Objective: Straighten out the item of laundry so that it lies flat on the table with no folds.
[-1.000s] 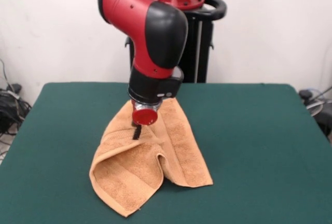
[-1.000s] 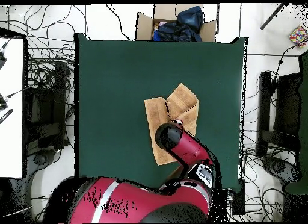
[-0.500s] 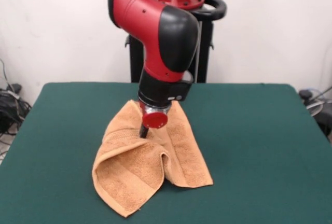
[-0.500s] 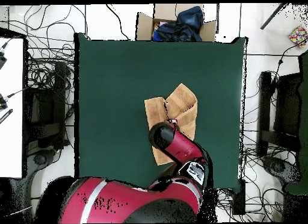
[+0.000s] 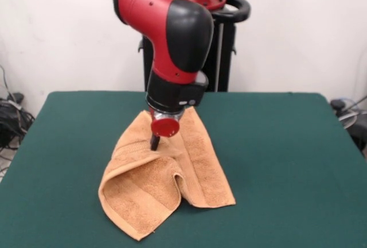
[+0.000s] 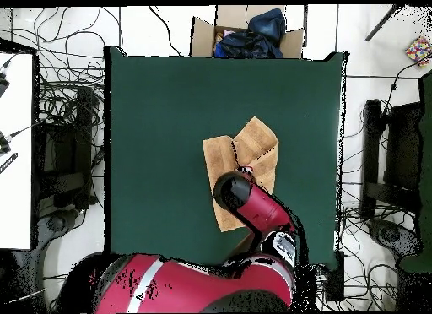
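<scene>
The towel [image 5: 166,179] lay crumpled near the middle of the desk [image 5: 287,162], one side folded over. The claw [image 5: 154,142] pressed into its upper part; whether it was closed I cannot tell. A good move would drag the folded layer outward, low and slowly.

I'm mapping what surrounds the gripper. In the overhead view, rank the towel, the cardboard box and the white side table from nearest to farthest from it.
1. Towel: directly under the gripper, mid-table.
2. Cardboard box: beyond the table's top edge in this view, holding dark items.
3. White side table: at the picture's left edge, beyond the cables.
</scene>
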